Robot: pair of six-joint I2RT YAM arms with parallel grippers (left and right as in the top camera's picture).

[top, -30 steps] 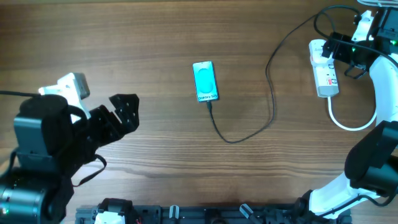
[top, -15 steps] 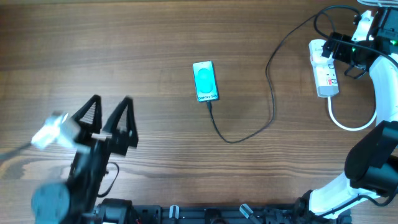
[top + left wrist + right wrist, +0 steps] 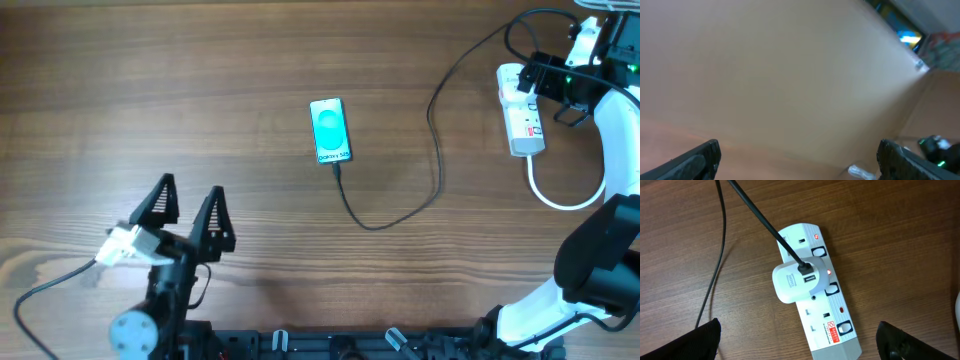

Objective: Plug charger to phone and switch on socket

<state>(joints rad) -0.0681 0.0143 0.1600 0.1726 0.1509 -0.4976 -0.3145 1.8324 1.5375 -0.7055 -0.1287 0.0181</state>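
Overhead shows one phone (image 3: 330, 130) in the middle of the table (image 3: 200, 70). One charger (image 3: 438, 160) curves from the phone's lower edge to one socket (image 3: 522, 122) at far right. There are two grippers. The left gripper (image 3: 192, 188), front left, is spread wide and empty. The right gripper (image 3: 800, 347) hangs over the socket, jaws released, holding nothing. The right wrist view shows the white adapter (image 3: 792, 282) seated in the socket, three switches and red marks. Left wrist view gives mostly a blurred brown surface.
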